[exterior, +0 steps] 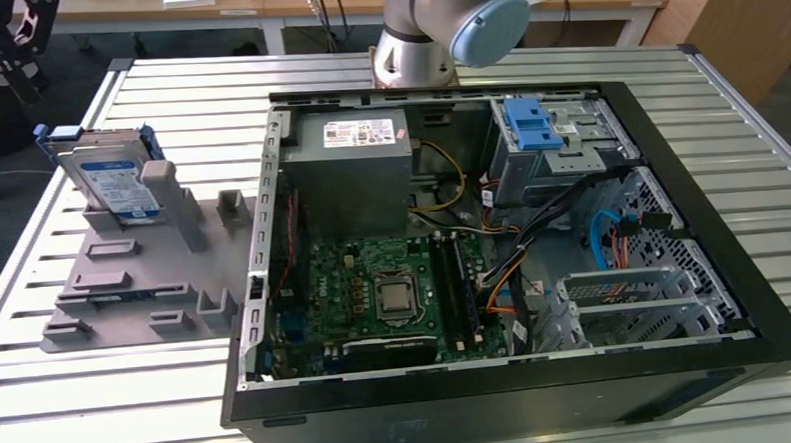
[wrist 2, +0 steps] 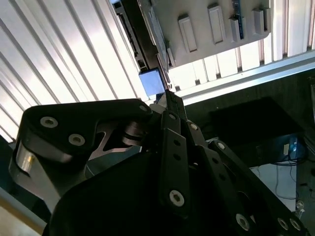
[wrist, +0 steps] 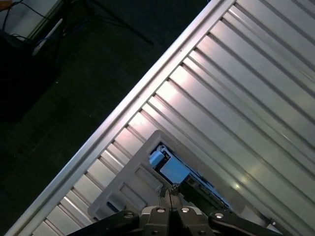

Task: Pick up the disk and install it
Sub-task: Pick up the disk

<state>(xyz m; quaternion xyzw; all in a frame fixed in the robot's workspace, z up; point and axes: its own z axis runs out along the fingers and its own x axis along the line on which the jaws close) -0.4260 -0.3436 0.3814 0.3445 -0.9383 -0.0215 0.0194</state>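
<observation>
On the exterior view's left we note the disk upright in a grey holder on the counter. The open computer case sits alongside. In the first wrist view the fingers are pressed together, empty, near the disk's blue end.

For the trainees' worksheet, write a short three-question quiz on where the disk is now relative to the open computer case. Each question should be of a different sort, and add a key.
1. True or false: the disk already sits inside the computer case.
2. Multiple choice: in the grey holder, the disk is A) lying flat, B) standing upright, C) tipped over against the computer case.
3. Fill in: in the exterior view, the grey holder lies on the computer case's ____ side.

Key: 1 false; 2 B; 3 left (the exterior view's left).
</observation>
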